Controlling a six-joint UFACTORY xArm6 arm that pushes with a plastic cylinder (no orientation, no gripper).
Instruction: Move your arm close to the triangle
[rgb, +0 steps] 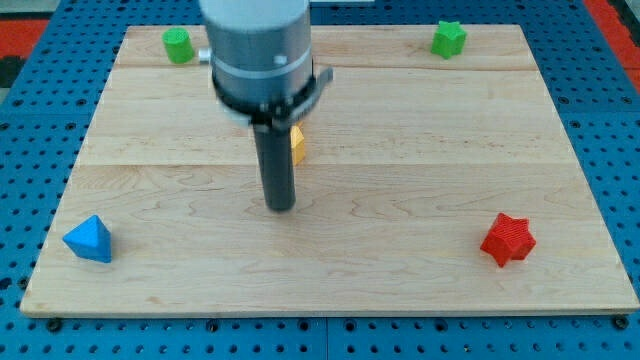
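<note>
A blue triangle block (89, 240) lies near the bottom left corner of the wooden board (400, 150). My tip (281, 207) rests on the board near the middle, well to the right of the triangle and a little above it. A yellow block (297, 145) sits just behind the rod, mostly hidden by it, so its shape is unclear.
A red star block (508, 239) lies at the bottom right. A green block (179, 45) sits at the top left and a green star block (449, 39) at the top right. Blue perforated table surrounds the board.
</note>
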